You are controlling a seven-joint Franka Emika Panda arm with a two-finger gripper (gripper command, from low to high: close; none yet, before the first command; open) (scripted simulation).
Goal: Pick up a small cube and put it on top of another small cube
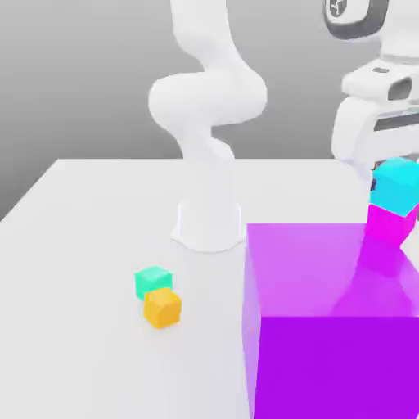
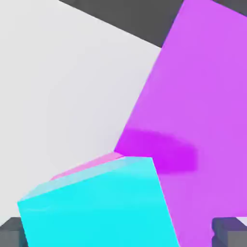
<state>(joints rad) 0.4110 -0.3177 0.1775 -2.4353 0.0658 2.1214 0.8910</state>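
Hand (image 2: 120, 233) wide about the cyan cube (image 1: 396, 186), which sits on the pink cube (image 1: 389, 224); presumably light, rigid, best gripped mid-height by opposite faces.

No readable text or numbers; the arm (image 1: 209, 98) bears a round dark mark (image 1: 336, 7) (its design can't be made out).

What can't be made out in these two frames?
- Underside of the plain cyan cube: exterior view, turned away from the camera.
- Most of the magenta-pink cube: hand view, covered by the cyan cube.
- Part of the teal-green cube: exterior view, behind the orange cube.
- Right side of the big purple block: exterior view, cut off by the edge.
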